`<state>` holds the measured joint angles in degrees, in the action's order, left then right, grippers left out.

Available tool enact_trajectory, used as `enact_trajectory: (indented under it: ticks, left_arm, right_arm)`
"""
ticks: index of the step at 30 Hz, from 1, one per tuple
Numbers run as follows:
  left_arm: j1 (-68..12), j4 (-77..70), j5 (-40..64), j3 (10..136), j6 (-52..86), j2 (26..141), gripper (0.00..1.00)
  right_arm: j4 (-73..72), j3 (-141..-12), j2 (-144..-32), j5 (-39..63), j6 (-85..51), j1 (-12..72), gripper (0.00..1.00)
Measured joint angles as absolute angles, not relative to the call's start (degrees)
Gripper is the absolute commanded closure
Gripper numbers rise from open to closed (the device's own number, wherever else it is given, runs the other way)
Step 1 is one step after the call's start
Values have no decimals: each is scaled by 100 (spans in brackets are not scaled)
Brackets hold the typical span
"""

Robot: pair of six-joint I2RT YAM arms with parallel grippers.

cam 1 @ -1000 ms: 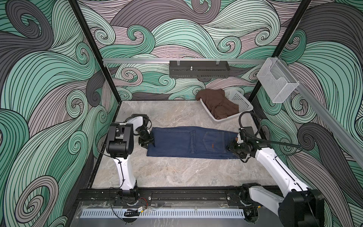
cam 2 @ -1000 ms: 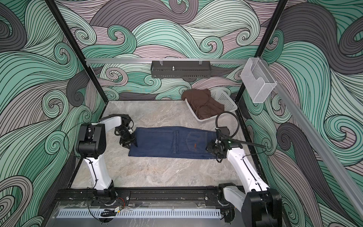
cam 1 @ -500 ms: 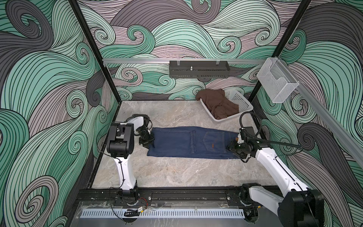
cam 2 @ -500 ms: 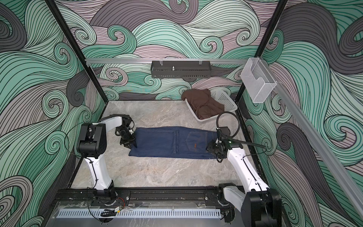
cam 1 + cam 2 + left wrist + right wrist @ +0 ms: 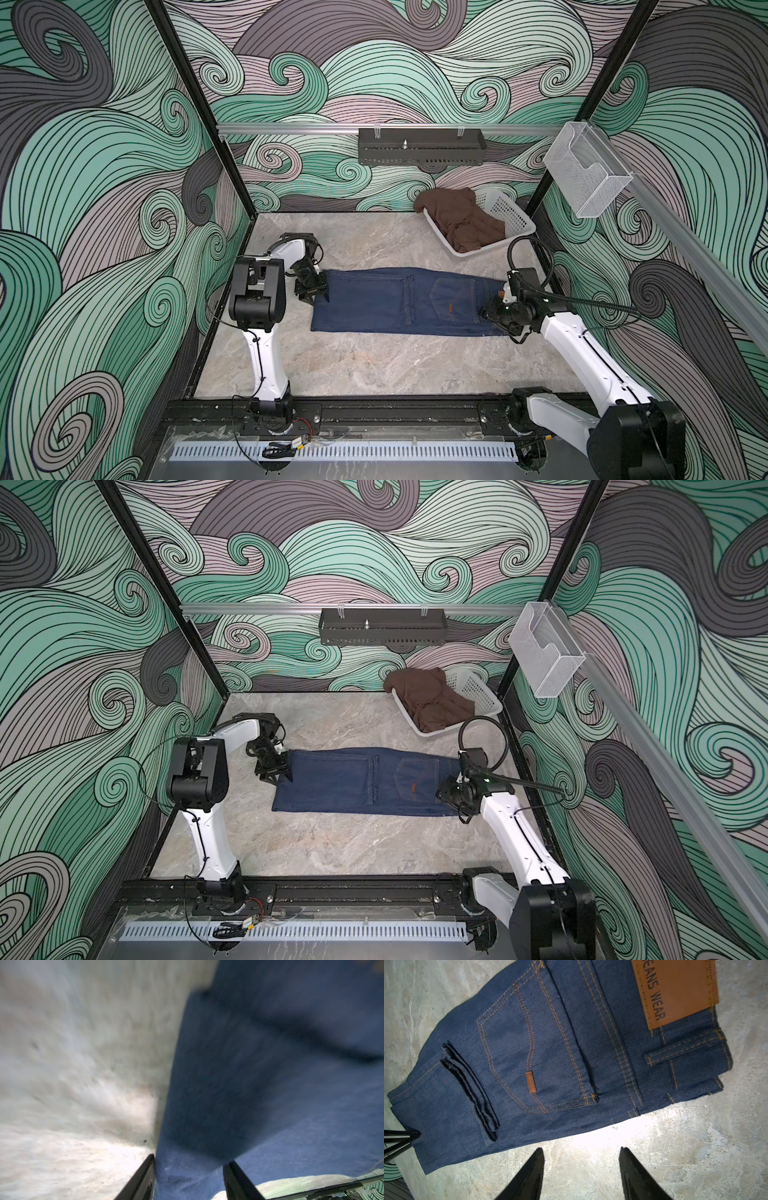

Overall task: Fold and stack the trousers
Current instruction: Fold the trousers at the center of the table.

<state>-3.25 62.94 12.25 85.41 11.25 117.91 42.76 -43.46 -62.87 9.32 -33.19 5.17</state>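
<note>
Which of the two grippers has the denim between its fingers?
The left gripper, at the folded end of the trousers: denim fills the gap between its fingers. The right gripper has only bare table between its own.

The table (image 5: pixel 374 365) is a marble-patterned slab in grey and beige, visible in both top views. The trousers (image 5: pixel 399 301) lie flat across its middle, folded into one long dark-blue band (back pocket and orange tab facing up), with the waistband toward the right. A white slotted basket (image 5: pixel 507 210) sits in the far right corner, near the denim but not touching it.
</note>
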Motion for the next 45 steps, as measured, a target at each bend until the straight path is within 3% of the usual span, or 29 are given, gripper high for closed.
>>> enact_trajectory:
  ticks: [8, 12, 17, 23, 34, 40, 45]
  left_arm:
    - [-237, 6261, 1372, 8718, 832, 12057, 45]
    - [-228, 6226, 1461, 8667, 764, 12049, 50]
    - [-198, 6125, 1610, 8350, 703, 11876, 67]
    - [-196, 6014, 1678, 8027, 657, 11690, 100]
    - [200, 6204, 786, 7959, 655, 10388, 100]
    - [882, 6681, -344, 8377, 755, 10289, 100]
    - [1070, 6993, -714, 9085, 799, 10291, 100]
  right_arm:
    - [4278, -4348, -6283, 945, -3317, 517, 41]
    - [4283, -4346, -6276, 945, -3319, 517, 41]
    - [4289, -4346, -6228, 947, -3319, 517, 41]
    - [4292, -4346, -6071, 950, -3321, 513, 41]
    - [4377, -4335, -5944, 945, -3288, 360, 31]
    - [4338, -4338, -6246, 945, -3199, 252, 28]
    - [3986, -4338, -6716, 1319, -3190, 235, 28]
